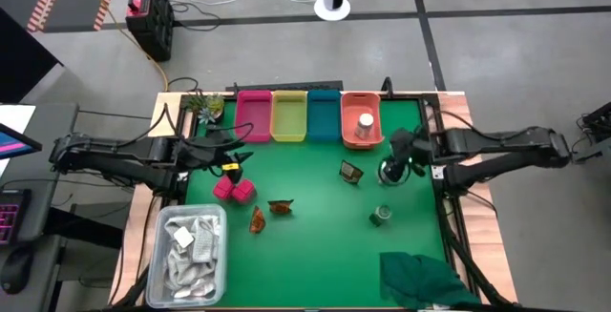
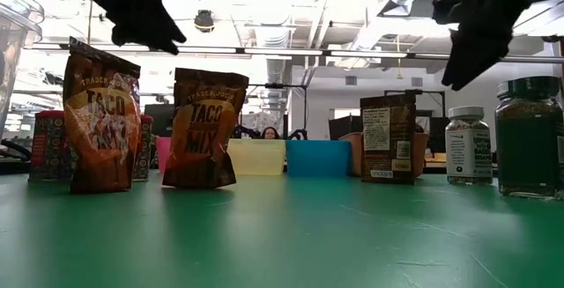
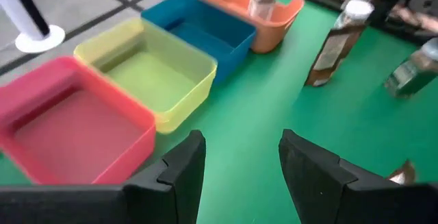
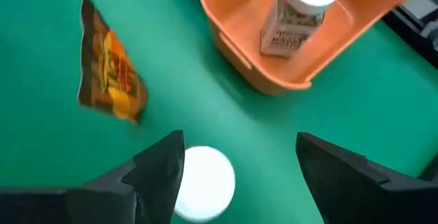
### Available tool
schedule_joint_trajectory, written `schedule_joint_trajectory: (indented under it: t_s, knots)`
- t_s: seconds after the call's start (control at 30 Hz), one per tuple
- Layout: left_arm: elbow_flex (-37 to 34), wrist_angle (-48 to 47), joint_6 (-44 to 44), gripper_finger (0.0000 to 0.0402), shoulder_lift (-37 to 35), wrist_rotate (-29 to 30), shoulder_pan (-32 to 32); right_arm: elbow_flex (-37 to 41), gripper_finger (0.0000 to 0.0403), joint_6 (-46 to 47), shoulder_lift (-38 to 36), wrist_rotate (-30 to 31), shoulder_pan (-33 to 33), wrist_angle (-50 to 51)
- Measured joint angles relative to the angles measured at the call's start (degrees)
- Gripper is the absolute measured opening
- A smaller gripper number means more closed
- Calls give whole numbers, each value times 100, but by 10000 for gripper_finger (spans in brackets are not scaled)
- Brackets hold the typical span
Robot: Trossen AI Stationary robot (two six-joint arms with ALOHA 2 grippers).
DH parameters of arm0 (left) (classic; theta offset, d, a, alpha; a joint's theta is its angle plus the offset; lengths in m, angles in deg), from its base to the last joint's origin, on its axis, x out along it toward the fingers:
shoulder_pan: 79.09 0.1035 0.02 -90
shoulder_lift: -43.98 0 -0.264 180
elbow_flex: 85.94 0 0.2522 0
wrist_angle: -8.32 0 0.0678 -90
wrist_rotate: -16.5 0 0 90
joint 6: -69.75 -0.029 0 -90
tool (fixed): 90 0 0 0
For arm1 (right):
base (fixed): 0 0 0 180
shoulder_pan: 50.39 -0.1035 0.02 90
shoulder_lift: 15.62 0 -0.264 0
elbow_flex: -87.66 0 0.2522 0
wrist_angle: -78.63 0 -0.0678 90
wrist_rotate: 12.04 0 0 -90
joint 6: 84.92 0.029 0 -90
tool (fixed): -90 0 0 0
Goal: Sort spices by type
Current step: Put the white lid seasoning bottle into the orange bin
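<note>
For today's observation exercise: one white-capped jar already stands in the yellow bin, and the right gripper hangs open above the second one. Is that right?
Not quite. The white-capped jar stands in the orange bin, not the yellow bin, which holds nothing, as the high view shows. The right gripper does hang open above the second jar.

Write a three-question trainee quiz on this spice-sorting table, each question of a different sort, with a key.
1. True or false: the orange bin already holds a white-capped jar.
2. Multiple choice: the right pincer hangs with open jaws above which thing? A) a pink cube packet B) the second white-capped jar C) the dark green cloth.
3. Fill in: of the four bins in the row, the pink bin, the yellow bin and the ____ bin hold nothing.

Key: 1 true; 2 B; 3 blue.
</note>
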Motion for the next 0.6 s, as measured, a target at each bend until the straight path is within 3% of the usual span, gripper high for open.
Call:
schedule_joint_trajectory:
  t_s: [0.2, 0.3, 0.6]
  knots:
    - [0, 677, -567, 183, 240, 605, 45, 177, 307, 536, 257, 377, -729, 87]
    - [0, 956, -973, 192, 353, 849, 174, 180, 307, 773, 351, 351, -734, 147]
    - [0, 1000, -1535, 213, 402, 691, 528, 182, 307, 692, 360, -208, -204, 133]
